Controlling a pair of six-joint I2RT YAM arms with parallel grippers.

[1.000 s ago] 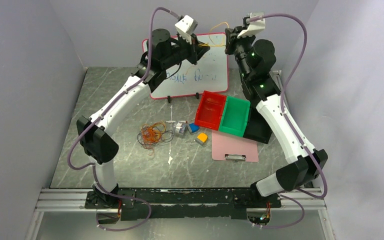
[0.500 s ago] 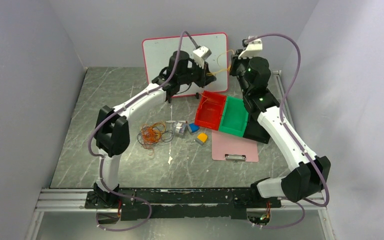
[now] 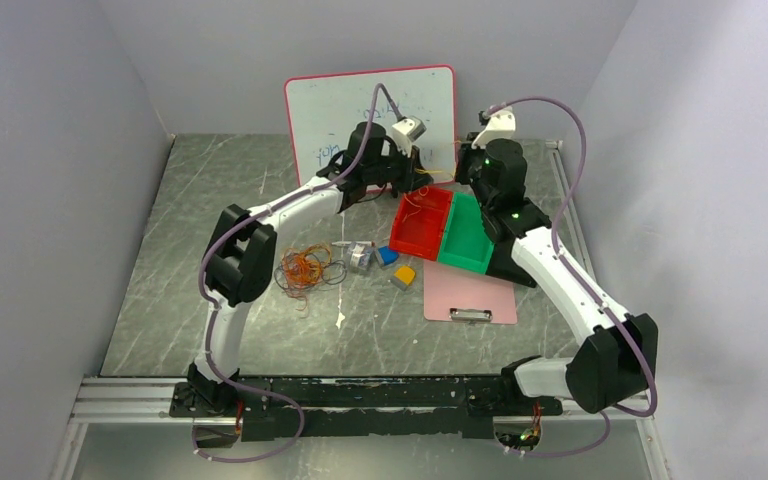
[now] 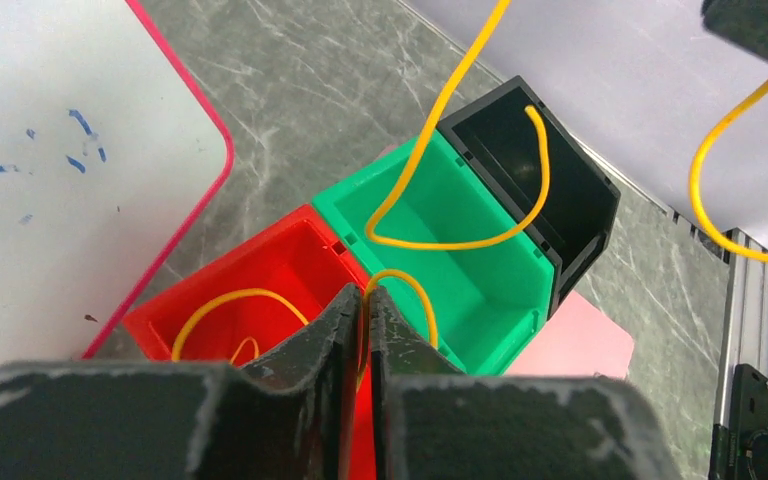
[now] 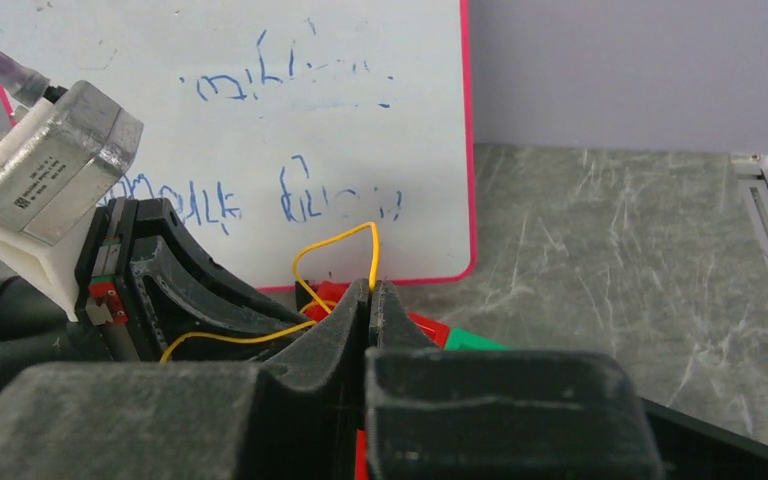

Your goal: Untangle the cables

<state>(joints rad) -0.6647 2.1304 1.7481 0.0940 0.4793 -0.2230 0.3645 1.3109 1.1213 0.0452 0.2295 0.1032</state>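
Note:
A fist-sized tangle of orange, yellowish and dark cables (image 3: 305,268) lies on the table left of centre. One yellow cable (image 4: 440,244) is out of the tangle and held in the air between both grippers. My left gripper (image 3: 415,165) (image 4: 365,292) is shut on it above the red bin (image 4: 290,255). The cable loops over the green bin (image 4: 480,295), and one end hangs into the red bin. My right gripper (image 3: 460,165) (image 5: 371,285) is shut on the same yellow cable (image 5: 374,250), close to the right of the left gripper.
A black bin (image 4: 570,190) stands beside the green one. A pink clipboard (image 3: 470,295) lies in front of the bins. Small grey (image 3: 361,256), blue (image 3: 388,256) and yellow (image 3: 404,275) blocks sit near the tangle. A whiteboard (image 3: 350,105) leans at the back.
Both grippers have come down from high in front of the whiteboard to just above the red and green bins, still holding the yellow cable. The tangle has not moved.

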